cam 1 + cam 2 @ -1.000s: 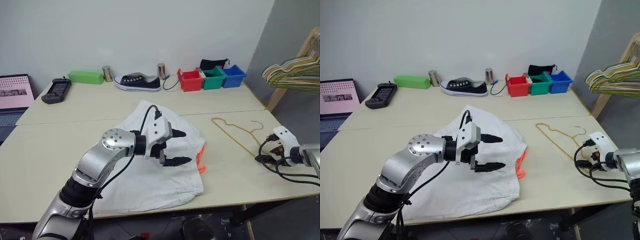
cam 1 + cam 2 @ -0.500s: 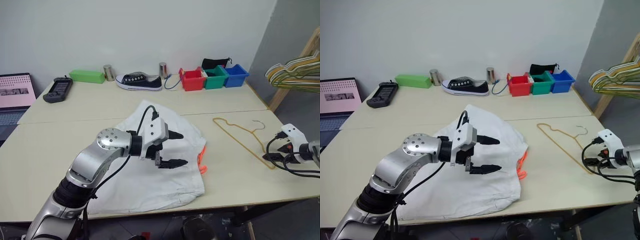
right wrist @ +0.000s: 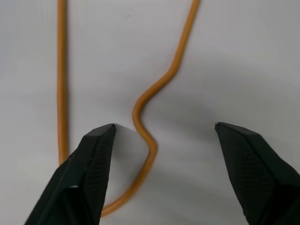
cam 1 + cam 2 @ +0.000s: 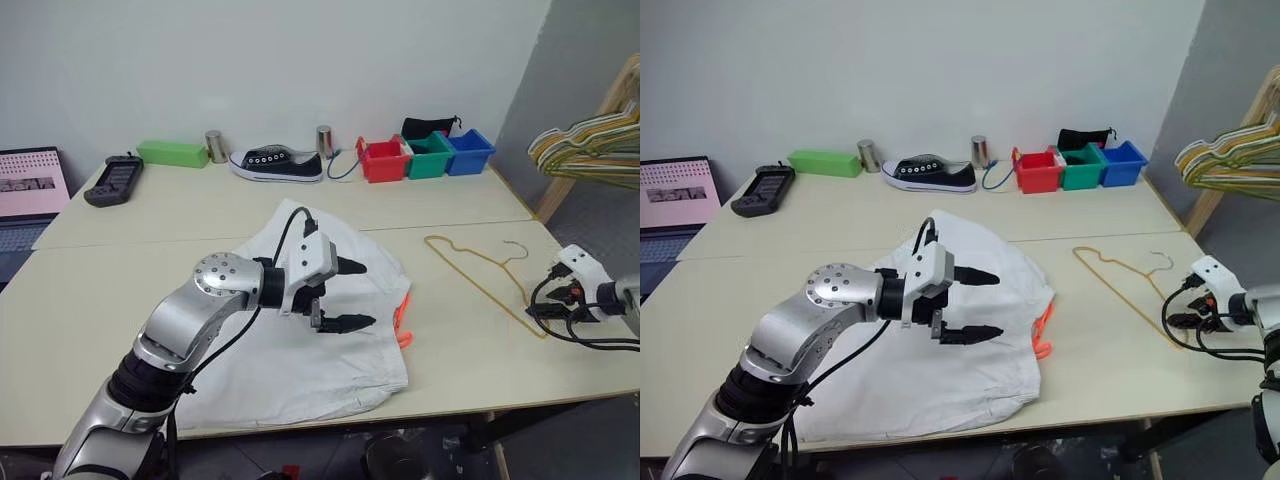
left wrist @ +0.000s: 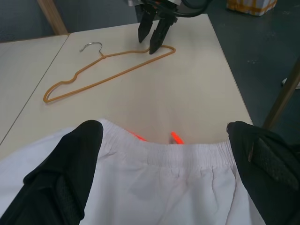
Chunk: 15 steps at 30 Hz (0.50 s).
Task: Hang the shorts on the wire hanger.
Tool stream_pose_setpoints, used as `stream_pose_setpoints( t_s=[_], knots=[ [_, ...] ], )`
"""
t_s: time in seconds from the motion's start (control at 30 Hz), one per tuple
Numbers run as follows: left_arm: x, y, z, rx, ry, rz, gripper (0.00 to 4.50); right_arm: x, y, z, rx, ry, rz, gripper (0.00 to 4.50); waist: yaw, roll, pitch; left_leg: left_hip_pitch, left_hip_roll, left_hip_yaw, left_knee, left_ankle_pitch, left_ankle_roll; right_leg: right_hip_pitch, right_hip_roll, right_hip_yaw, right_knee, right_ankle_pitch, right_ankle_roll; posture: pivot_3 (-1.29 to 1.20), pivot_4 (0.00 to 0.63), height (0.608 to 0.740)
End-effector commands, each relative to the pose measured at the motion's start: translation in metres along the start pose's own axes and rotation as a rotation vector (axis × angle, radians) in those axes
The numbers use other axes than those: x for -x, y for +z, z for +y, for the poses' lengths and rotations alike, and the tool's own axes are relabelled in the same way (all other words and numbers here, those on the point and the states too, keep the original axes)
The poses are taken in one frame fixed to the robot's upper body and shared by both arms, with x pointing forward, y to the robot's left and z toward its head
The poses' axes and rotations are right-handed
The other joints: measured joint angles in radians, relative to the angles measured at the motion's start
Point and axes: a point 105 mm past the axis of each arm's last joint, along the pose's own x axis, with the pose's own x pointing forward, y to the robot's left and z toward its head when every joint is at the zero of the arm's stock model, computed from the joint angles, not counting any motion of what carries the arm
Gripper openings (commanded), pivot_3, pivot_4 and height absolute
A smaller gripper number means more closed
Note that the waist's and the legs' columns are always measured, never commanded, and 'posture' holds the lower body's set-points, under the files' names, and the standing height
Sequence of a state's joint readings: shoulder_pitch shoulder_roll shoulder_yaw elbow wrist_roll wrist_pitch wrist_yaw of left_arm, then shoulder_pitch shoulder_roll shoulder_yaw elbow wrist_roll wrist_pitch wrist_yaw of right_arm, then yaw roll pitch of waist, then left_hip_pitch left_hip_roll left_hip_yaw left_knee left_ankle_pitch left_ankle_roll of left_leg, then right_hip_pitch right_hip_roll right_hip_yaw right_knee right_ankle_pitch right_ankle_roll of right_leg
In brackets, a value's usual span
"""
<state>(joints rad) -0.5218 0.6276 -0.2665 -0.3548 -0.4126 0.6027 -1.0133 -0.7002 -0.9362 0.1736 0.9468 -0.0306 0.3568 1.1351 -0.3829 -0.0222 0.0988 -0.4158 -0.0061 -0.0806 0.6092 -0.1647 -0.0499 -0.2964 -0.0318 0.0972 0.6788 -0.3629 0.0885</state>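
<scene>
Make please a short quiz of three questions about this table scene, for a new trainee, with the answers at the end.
1. True or false: the wire hanger already carries the shorts.
2. Which gripper is at the hanger's end? A) left gripper B) right gripper
3. Fill in: the orange drawstring shows at the shorts' edge that faces the ____.

Key
1. False: the hanger lies flat on the table, apart from the shorts.
2. B: its open fingers stand either side of the bent wire; the left one hovers open above the shorts.
3. Hanger.
</scene>
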Motion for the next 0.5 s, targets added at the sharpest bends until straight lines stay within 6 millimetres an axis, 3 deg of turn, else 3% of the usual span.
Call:
stream_pose_setpoints(
  t_s=[0.03,0.23,0.4,0.5],
  knots=[
    [0.007,0.013,0.007,-0.054,0.035,-0.017,4.50,-0.009,-0.017,0.009,0.034,0.043,0.088,2.72,0.000,0.000,0.000,0.000,0.000,0.000,0.000,0.000,0.000,0.000,0.000,0.000,0.000,0.000,0.000,-0.31,0.046,0.740],
    [0.009,0.013,0.011,-0.057,0.051,-0.014,4.50,-0.010,-0.017,0.009,0.056,0.047,0.093,1.05,0.001,-0.004,-0.003,0.001,0.000,0.000,0.000,0.000,0.000,0.001,0.000,0.000,0.000,0.000,0.000,-0.31,0.043,0.740],
    [0.009,0.012,0.011,-0.055,0.053,-0.012,4.50,-0.009,-0.014,0.007,0.085,0.030,0.085,0.03,0.001,-0.006,-0.005,0.001,0.000,0.000,0.001,0.000,0.000,0.001,0.000,0.000,0.000,0.000,0.000,-0.31,0.042,0.740],
    [0.012,0.012,0.015,-0.055,0.076,-0.010,4.50,-0.005,0.004,0.000,0.188,-0.050,0.034,0.03,0.001,-0.007,-0.005,0.001,0.000,0.000,0.001,0.000,0.000,0.002,0.000,0.000,0.000,0.000,0.000,-0.31,0.039,0.740]
  ],
)
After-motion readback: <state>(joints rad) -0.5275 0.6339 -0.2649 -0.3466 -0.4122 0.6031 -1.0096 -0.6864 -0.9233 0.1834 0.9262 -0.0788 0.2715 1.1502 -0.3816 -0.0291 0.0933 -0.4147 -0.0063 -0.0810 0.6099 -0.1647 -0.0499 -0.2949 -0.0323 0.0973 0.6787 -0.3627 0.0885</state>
